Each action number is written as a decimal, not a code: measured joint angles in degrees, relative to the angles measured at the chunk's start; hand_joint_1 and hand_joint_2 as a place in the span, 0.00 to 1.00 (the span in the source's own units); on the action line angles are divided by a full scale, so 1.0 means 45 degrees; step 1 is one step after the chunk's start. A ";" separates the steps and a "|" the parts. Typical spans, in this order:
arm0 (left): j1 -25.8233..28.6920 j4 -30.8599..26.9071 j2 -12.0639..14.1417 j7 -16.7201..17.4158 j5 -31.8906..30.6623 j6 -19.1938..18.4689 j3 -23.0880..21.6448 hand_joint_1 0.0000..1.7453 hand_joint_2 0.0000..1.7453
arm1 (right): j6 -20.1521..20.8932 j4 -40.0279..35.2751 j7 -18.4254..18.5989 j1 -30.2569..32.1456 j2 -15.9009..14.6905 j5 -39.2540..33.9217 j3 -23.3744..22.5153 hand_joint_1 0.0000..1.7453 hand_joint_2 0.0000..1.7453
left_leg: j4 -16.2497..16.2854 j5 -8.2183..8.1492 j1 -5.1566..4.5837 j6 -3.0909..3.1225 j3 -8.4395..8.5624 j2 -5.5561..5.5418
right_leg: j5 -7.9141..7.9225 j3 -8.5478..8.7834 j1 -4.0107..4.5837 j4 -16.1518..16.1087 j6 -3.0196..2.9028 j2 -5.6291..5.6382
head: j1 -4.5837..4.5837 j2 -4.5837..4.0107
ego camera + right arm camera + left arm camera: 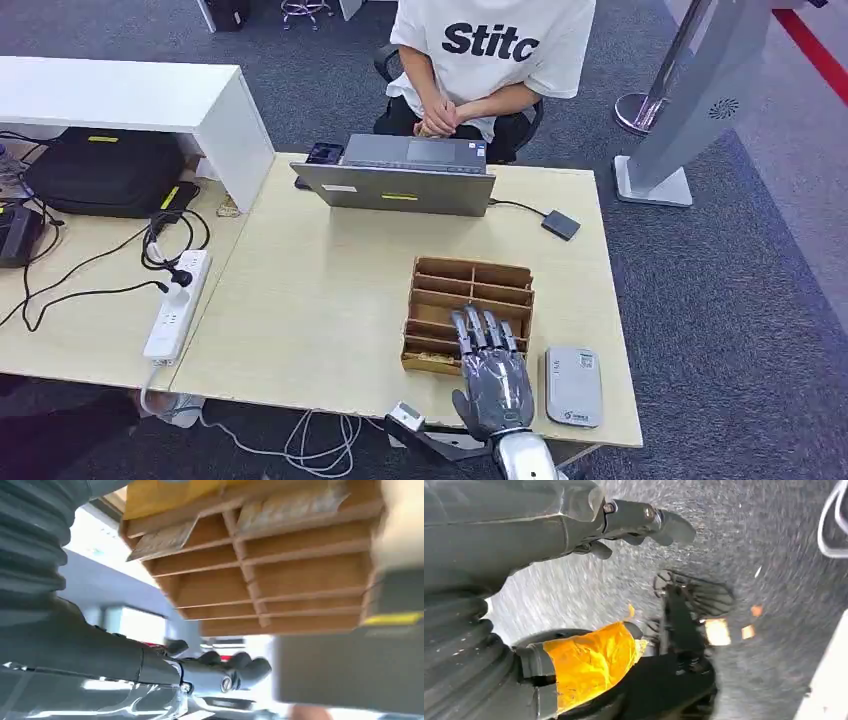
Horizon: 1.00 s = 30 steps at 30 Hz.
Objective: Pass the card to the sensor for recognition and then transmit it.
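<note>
At the near edge of the bench (300, 330), the right robot hand (492, 368) hovers palm down with its fingers straight and spread, holding nothing; its fingertips reach over the front compartments of the wooden organizer box (470, 290). Just to the right of that robot hand, flat on the bench and apart from it, sits the grey card reader (573, 386). In the right wrist view the dark fingers (235, 667) hang clear of the box (280, 575), and pale flat pieces that may be cards (160, 540) lie in the compartments nearest the hand, though the blur keeps me from being sure. Left of the hand and well apart, a white power strip (176, 306) rests on the adjoining bench with black cables running to it. Beyond the box, farther from the hand, a grey laptop (395, 187) stands open with its back toward the robot, and a small dark adapter (560, 224) lies to its right on a cable. Behind the laptop a person in a white shirt (495, 45) sits with hands clasped. In the left wrist view the left robot hand (644, 522) hangs over grey carpet (774, 555), fingers loosely extended and empty.
</note>
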 joint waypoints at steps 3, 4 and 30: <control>0.0015 0.0000 0.0112 0.0000 -0.0649 -0.0364 -0.0446 0.00 1.00 | -0.1788 0.1624 -0.2713 -0.0591 -0.0669 -0.0533 -0.3066 0.00 1.00 | 0.0004 0.0021 -0.0004 0.0031 -0.0013 -0.0055 | 0.0012 0.0032 -0.0009 -0.0001 0.0020 -0.0064 | 0.0023 0.0000; 0.0017 0.0000 0.0131 0.0000 -0.0663 -0.0383 -0.0505 0.00 1.00 | -0.1954 0.2006 -0.3700 -0.0691 -0.0757 -0.0254 -0.4380 0.00 1.00 | 0.0004 0.0030 -0.0005 0.0046 -0.0021 -0.0071 | 0.0013 0.0044 -0.0018 -0.0003 0.0024 -0.0085 | 0.0034 0.0000; 0.0014 0.0000 0.0296 0.0010 -0.0624 -0.0320 -0.0757 0.00 1.00 | -0.0836 0.1898 -0.4178 -0.0398 0.0128 0.0984 -0.9907 0.00 1.00 | 0.0007 0.0031 0.0002 0.0042 0.0009 -0.0047 | 0.0020 0.0047 0.0004 -0.0008 0.0023 -0.0062 | 0.0024 0.0000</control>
